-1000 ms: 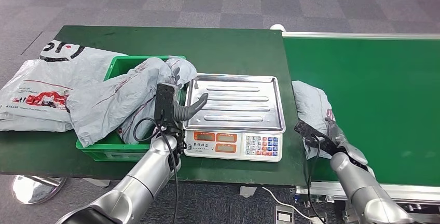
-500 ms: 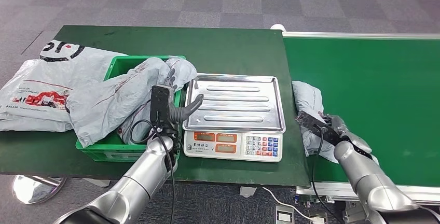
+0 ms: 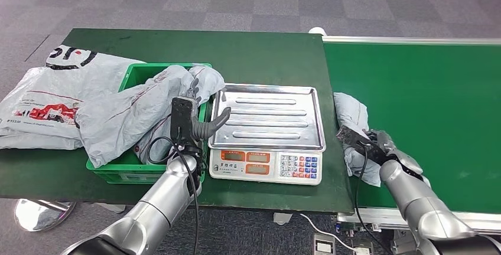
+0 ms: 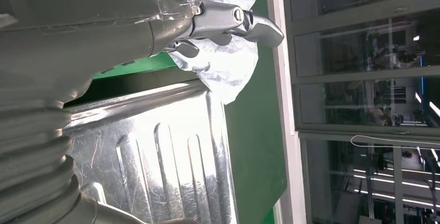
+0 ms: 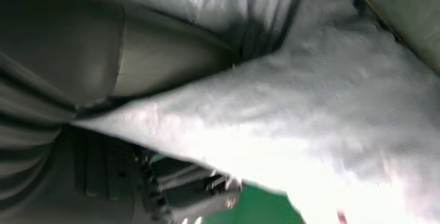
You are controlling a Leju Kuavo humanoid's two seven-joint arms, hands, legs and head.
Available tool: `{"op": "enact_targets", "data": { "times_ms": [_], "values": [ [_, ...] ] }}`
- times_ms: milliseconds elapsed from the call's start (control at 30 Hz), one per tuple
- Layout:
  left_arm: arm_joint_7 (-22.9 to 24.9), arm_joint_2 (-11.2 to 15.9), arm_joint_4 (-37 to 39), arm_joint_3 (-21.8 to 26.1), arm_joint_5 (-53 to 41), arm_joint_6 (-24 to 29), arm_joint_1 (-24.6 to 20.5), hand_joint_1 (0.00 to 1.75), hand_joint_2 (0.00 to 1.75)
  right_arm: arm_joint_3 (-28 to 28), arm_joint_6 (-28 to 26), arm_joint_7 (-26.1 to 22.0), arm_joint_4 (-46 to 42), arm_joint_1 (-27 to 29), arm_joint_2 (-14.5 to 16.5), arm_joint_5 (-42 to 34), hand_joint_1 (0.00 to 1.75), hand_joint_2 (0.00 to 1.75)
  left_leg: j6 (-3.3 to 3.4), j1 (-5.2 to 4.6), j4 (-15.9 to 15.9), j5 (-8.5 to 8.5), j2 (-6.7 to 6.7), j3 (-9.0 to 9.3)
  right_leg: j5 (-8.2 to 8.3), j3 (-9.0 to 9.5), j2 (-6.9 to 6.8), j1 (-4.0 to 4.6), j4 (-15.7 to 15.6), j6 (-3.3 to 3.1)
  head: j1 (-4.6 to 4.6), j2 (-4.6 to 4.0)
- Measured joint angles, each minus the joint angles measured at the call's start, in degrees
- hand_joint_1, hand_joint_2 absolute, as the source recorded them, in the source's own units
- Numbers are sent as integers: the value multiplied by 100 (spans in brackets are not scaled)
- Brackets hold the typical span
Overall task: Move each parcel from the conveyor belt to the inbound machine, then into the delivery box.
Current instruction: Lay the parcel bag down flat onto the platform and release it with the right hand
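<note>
1. The right hand [image 3: 378, 143] is gripping the grey parcel [image 3: 353, 126], which is lying under its fingers at the conveyor belt's [image 3: 425, 107] near edge.
2. The left hand [image 3: 204, 126] is hovering with fingers apart, holding nothing; the scale tray [image 3: 269, 116] is just beside it; the green box [image 3: 133, 169] of parcels is touching its other side.

A crumpled grey parcel [image 3: 353, 132] lies at the conveyor belt's [image 3: 425, 107] edge, just beside the scale [image 3: 269, 131].

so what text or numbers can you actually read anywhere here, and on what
Only the digits on the scale's keypad can be read.
Scale: orange display windows and coloured keypad, the display figures and other labels too small to read.
Large white bag: big black brush-style marks and a red printed block with small lines, all too blurred or creased to read.
Grey parcel under the right hand: no print visible.
</note>
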Motion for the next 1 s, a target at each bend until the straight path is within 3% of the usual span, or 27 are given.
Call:
{"op": "enact_targets", "data": {
  "times_ms": [67, 167, 267, 367, 533, 1000],
  "values": [
    [10, -3, 1, 0, 0, 24, -4, 0, 175, 0, -412, -137, -26, 41, 1, -66, 175, 175, 0, 0, 0, 0, -1, -2, 0, -2, -1, -1, 0, 0, 0, 0],
    [14, -11, 2, 0, 9, 69, -13, 0, 175, 0, -1531, -582, -279, 222, -7, -331, 175, 175, 0, -2, 0, 1, -1, -6, 0, -6, 0, -2, 0, 0, 1, 0],
    [-21, -41, 4, 0, 62, 101, -18, 0, 175, 0, -2541, -1179, -866, 477, -89, -787, 175, 175, 0, -3, 1, 0, -1, -7, 0, -9, 1, -3, 0, 0, 0, 0],
    [-56, -75, 27, -3, 96, 116, -32, 0, 175, -77, -3124, -1932, -1668, 749, -197, -1126, 175, 175, 0, -4, 1, -2, 4, -8, 0, -11, 6, -4, 0, 0, 1, 0],
    [-61, -157, 86, -15, 98, 153, -92, 0, 175, -365, -3226, -2603, -2647, 938, -228, -1263, 175, 175, 0, -4, 1, -4, 24, -6, 2, -17, 25, -3, 0, 0, 0, 0],
    [-64, -250, 173, -44, 114, 179, -159, 0, 175, -512, -3224, -2886, -3271, 952, -232, -1322, 175, 175, -1, -3, 1, 1, 22, -5, 6, -14, 23, -3, 1, -2, 0, 0]
  ]
}}
